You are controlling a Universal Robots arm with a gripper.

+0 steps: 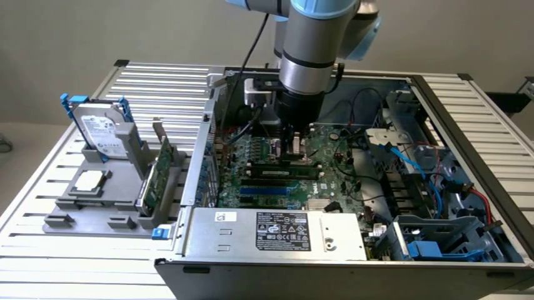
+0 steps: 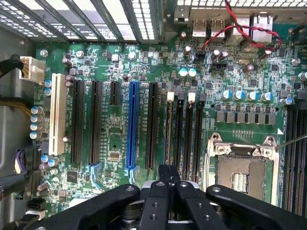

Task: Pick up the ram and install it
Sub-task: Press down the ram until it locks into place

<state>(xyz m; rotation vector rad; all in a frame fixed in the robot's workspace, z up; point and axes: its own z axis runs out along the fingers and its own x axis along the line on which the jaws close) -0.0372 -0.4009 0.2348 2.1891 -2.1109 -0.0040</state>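
Note:
In the exterior view the ram (image 1: 284, 168), a slim green stick with black chips, stands edge-up in a slot on the motherboard (image 1: 334, 178) inside the open computer case. My gripper (image 1: 294, 150) points straight down just behind the stick, close above the board. In the wrist view the black fingers (image 2: 160, 179) are pressed together with nothing between them, so the gripper (image 2: 168, 171) is shut just above the near ends of the black memory slots (image 2: 184, 129). A thin strip shows in the slot with the white latch (image 2: 170, 96); whether the fingers touch it I cannot tell.
Long expansion slots, one blue (image 2: 132, 124), lie beside the memory slots, and the CPU socket (image 2: 244, 167) is on the other side. Cables and drive bays (image 1: 434, 181) fill the case at the exterior view's right. A grey fixture (image 1: 100, 200) outside holds a hard drive (image 1: 104, 131) and a green expansion card (image 1: 159, 178).

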